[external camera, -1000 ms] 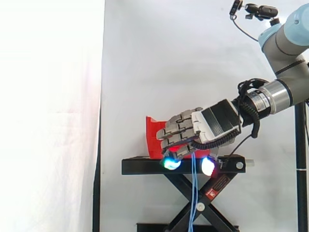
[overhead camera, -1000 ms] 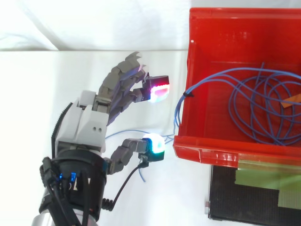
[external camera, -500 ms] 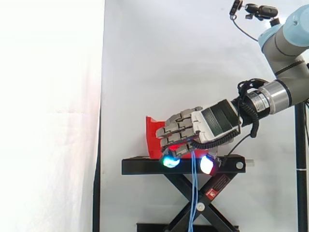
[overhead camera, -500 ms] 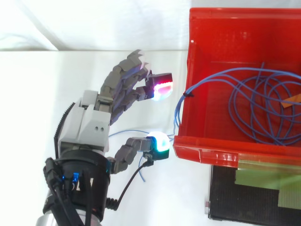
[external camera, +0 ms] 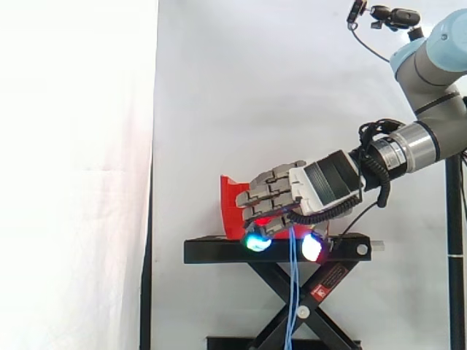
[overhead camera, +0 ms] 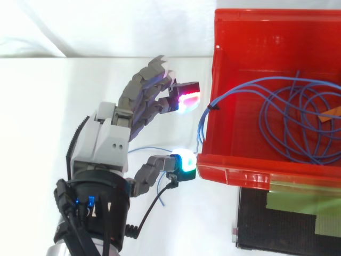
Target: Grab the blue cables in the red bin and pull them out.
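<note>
Top view: the hand [overhead camera: 101, 152] is reaching in from the lower left, stopping just short of the red bin [overhead camera: 240, 172]. Its fingers are bending loosely, tips [overhead camera: 187, 99] glowing red-magenta close to the bin's left wall; the thumb [overhead camera: 184, 161], glowing cyan-green, is sitting right at the bin's near corner. Fingers and thumb are standing apart, not closing on anything. One thin blue strand is running under the hand. The blue cables [overhead camera: 290, 120] are lying coiled inside the bin, with a bundle draping over its left wall in the gap between fingertips and thumb. Side view: the bin is sitting on the black stand [external camera: 219, 251], the hand is hanging in front of it, blue strands are dangling below the stand top, and the arm [external camera: 430, 80] is coming in from the right
</note>
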